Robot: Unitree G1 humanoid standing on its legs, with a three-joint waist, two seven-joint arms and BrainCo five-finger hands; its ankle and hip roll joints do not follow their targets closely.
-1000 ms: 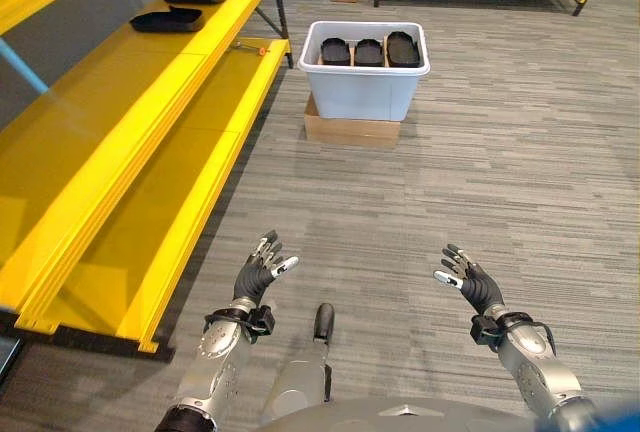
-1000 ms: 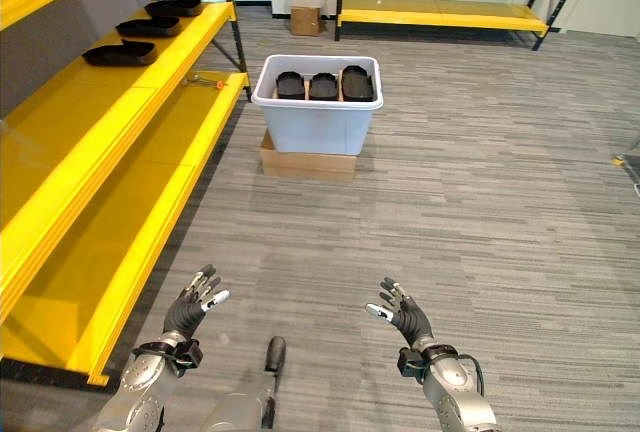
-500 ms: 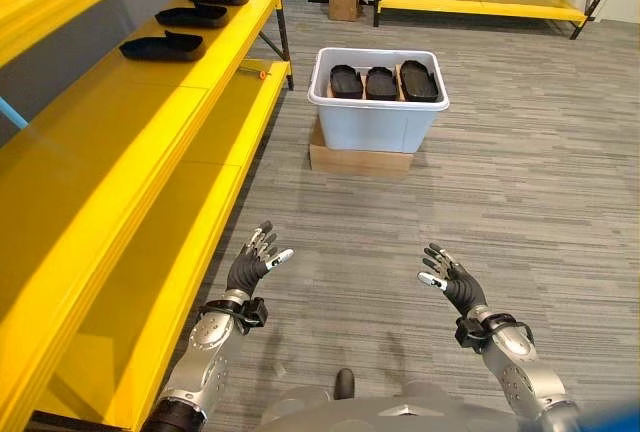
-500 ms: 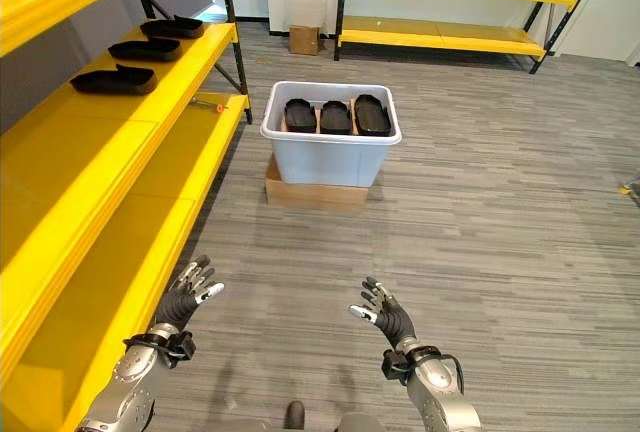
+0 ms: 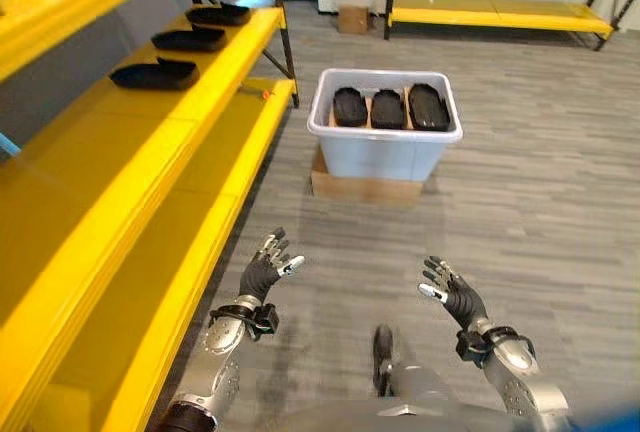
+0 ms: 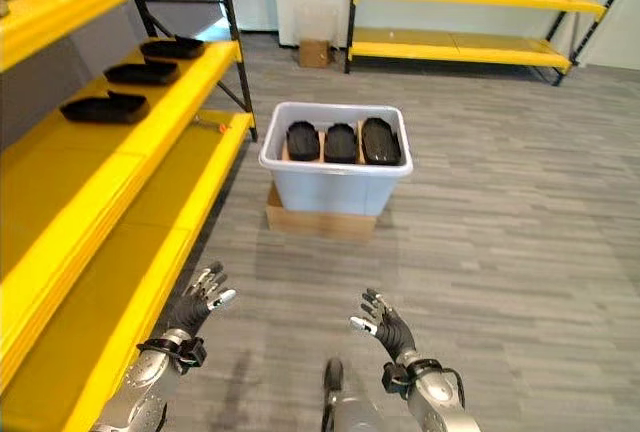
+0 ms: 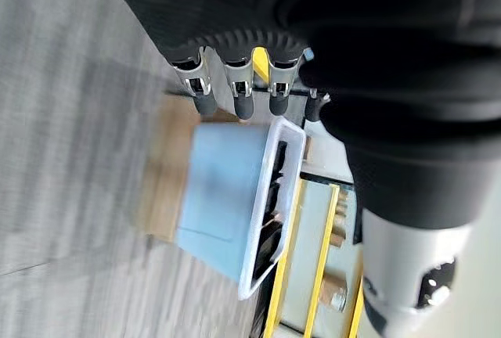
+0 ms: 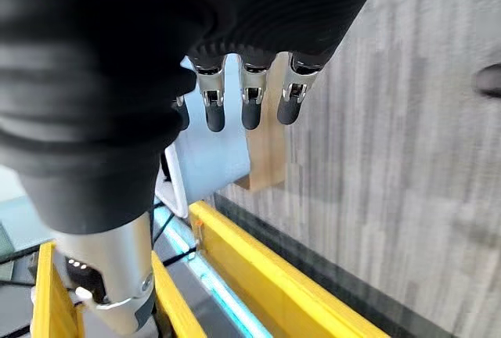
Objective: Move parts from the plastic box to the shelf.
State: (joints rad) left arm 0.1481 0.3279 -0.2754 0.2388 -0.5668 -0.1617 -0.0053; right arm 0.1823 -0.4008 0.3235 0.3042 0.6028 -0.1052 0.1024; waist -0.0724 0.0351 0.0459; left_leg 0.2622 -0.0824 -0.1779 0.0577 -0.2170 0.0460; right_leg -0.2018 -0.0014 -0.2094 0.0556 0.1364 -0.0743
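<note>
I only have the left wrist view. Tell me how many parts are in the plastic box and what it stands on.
Observer: Three black parts lie side by side in the plastic box, which stands on a flat cardboard box on the floor.
Operator: Report what is on the shelf.
Observer: Three black parts lie in a row on the yellow shelf to the robot's left.
Operator: Give me the right hand.
Observer: The right hand is open and holds nothing, low in front of the robot and short of the plastic box; the left hand is open too.
</note>
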